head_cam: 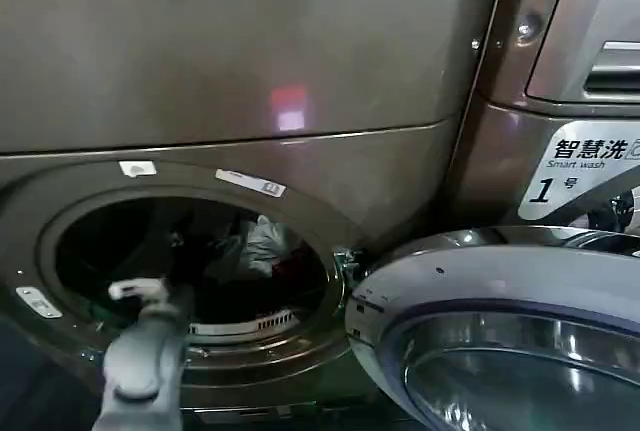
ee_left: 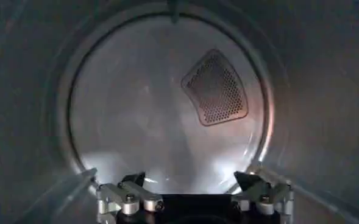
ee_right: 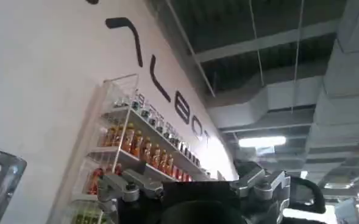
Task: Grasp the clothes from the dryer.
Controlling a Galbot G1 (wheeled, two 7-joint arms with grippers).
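The clothes (head_cam: 262, 246) lie bunched deep inside the dryer (head_cam: 240, 81), toward the back right of the drum, pale fabric with a red patch showing; the left gripper (ee_left: 194, 185) reaches in through the porthole, jaws spread wide with nothing between them, the bundle well beyond and to the right of them; the door (head_cam: 500, 331) hangs open at the right; the right gripper (ee_right: 197, 182) points up at a ceiling and a shelf of bottles (ee_right: 142, 152), jaws wide.
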